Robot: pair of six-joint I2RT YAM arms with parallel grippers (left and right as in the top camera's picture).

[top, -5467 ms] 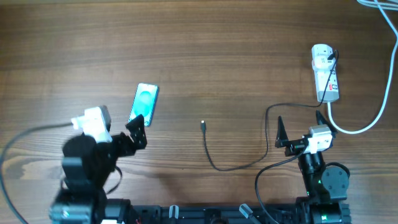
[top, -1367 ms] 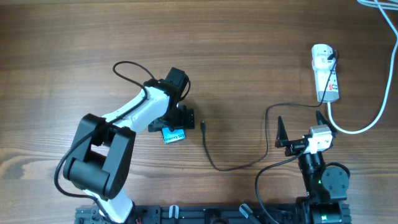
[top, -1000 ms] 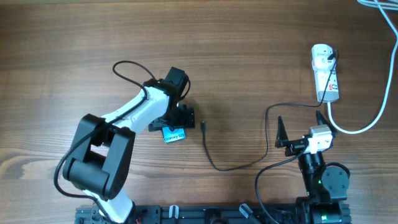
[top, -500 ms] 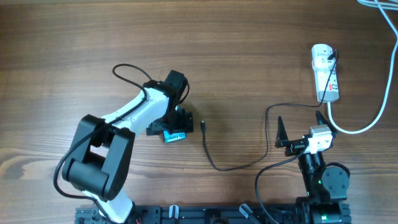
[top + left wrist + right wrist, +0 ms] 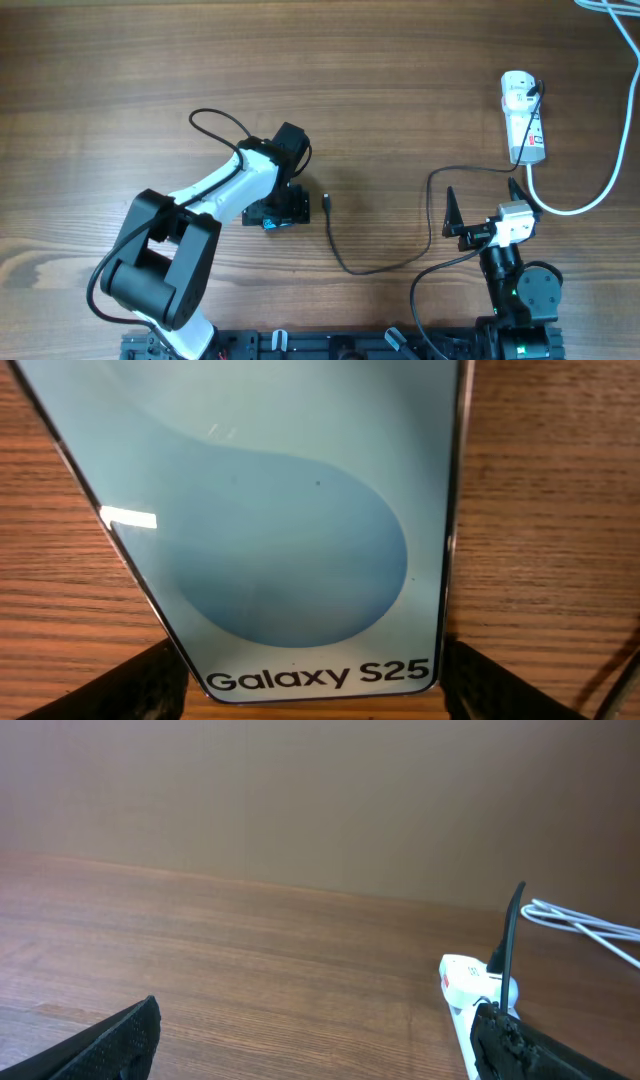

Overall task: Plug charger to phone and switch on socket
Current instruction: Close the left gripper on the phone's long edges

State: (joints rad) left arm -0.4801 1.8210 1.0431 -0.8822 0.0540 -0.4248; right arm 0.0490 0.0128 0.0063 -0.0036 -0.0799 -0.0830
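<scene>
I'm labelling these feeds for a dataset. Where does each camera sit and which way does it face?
Overhead: above the table, facing straight down; left gripper, right gripper, phone, charger, socket show.
Left wrist: on the left arm, facing down, close on the phone; its fingers flank the lower corners.
Right wrist: on the right arm, raised, facing level across the table toward the socket; its fingers frame the bottom.
Shared: overhead and left wrist both see the phone.

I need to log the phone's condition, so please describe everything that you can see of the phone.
The phone is a slim rectangle with a glossy cyan screen, a blue oval graphic and "Galaxy S25" printed at one end. It seems to lie face up on the wooden table, and the left end effector grips that end by both edges.
</scene>
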